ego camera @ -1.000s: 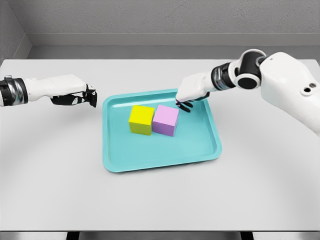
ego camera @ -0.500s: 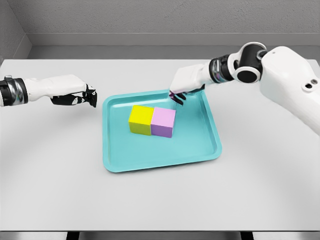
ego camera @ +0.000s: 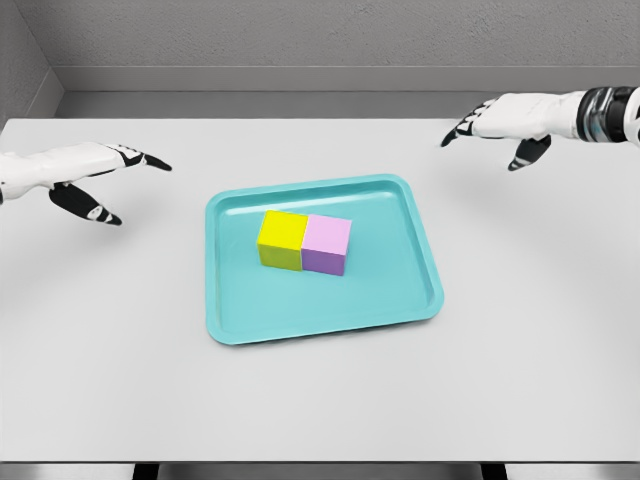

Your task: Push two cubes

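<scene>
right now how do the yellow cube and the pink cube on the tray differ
The yellow cube is bright yellow; the pink cube is pale pink with a purple-shaded front. The yellow cube sits on the left, nearer the left hand; the pink cube sits on the right, closer to the tray's middle. They look alike in size and shape, both rest flat on the teal tray, and their sides touch. Neither hand touches them.

From my screen I see a plain white flat-topped desk (ego camera: 320,400) set against a grey textured wall (ego camera: 300,35), evenly lit.
</scene>
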Motion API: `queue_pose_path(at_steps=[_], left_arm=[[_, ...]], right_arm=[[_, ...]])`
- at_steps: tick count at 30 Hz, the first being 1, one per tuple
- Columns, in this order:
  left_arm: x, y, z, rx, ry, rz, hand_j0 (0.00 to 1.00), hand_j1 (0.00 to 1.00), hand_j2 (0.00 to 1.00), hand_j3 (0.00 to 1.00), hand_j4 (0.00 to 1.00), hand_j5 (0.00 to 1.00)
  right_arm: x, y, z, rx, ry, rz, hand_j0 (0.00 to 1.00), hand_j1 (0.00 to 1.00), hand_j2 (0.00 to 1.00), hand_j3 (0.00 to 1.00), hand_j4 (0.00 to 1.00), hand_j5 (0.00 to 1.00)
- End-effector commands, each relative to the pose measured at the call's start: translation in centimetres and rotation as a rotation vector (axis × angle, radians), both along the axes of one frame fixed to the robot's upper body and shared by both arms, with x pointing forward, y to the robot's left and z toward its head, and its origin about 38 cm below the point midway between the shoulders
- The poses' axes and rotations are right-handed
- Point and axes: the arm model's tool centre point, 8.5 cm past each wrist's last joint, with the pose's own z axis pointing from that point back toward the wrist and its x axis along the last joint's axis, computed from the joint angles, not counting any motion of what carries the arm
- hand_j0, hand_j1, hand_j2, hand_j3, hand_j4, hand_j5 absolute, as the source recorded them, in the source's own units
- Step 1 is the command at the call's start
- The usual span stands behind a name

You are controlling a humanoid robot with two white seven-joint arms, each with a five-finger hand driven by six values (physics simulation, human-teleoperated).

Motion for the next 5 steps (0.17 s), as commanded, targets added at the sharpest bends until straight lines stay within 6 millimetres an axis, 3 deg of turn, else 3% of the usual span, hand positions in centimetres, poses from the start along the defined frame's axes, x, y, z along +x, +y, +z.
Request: queue_pose_path(at_steps=[1,5], left_arm=[[0.02,0.07,0.06,-0.009,0.001,0.005,1.0,1.0,1.0,1.0,1.0,1.0],[-0.02,0.11,0.02,-0.006,0.002,0.005,1.0,1.0,1.0,1.0,1.0,1.0]], right_arm=[[-0.17,-1.1,0.3,-0.001,-0.002,-0.021,1.0,1.0,1.0,1.0,1.0,1.0],[-0.2,-1.05,0.13,-0.005,0.002,-0.019,1.0,1.0,1.0,1.0,1.0,1.0]])
